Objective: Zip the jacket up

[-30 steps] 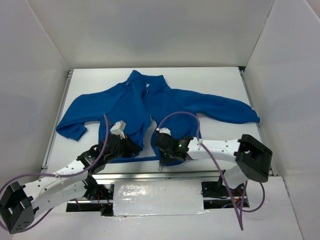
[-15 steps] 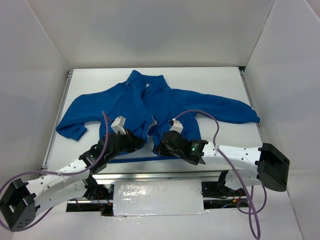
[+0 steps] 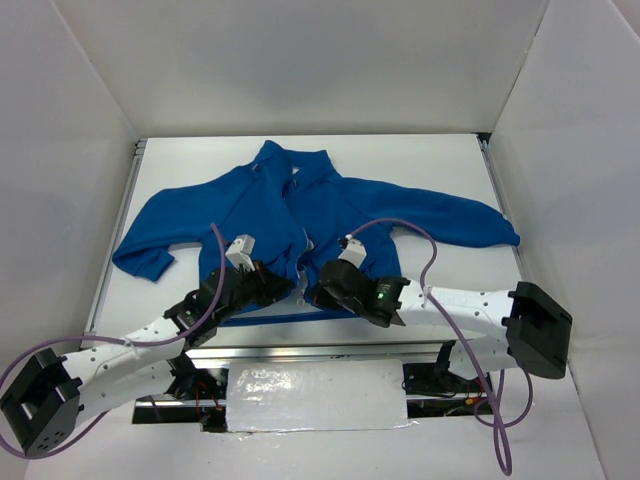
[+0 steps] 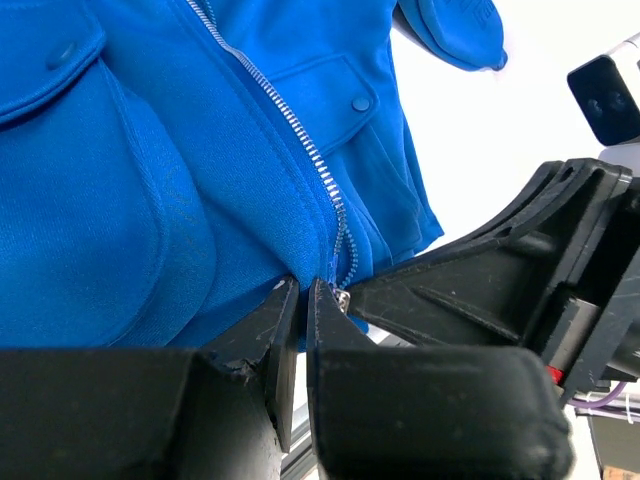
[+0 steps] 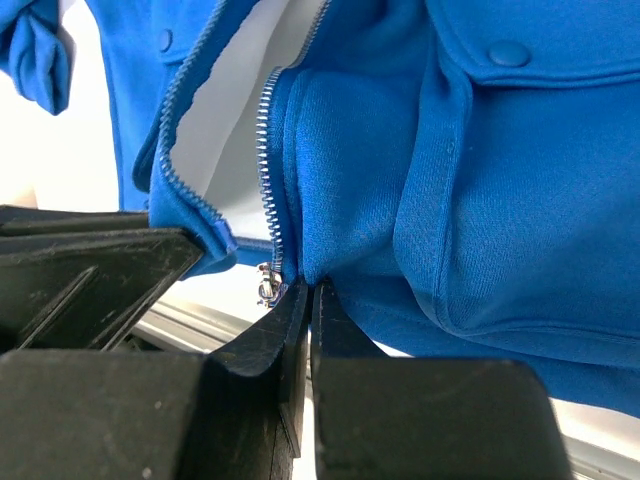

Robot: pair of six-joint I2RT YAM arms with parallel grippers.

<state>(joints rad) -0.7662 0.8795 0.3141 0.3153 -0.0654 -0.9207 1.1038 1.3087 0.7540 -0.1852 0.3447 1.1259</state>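
Left wrist: jacket [image 4: 150, 200] collar cropped; slider [image 4: 343, 296] seemingly half-hidden.

My two white arm links [image 3: 120, 352], black blocky joint housings [image 3: 538, 328], purple cables [image 3: 400, 222] looping off each wrist, small white camera boxes [image 3: 240, 252], one red light [image 3: 379, 294], matte black wedge-shaped fingers [image 4: 255, 345]

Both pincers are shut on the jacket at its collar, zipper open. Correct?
Not the collar. The left pincer and right pincer are shut on the jacket at its bottom hem, zipper open. The top external view shows the collar at the far end, untouched.
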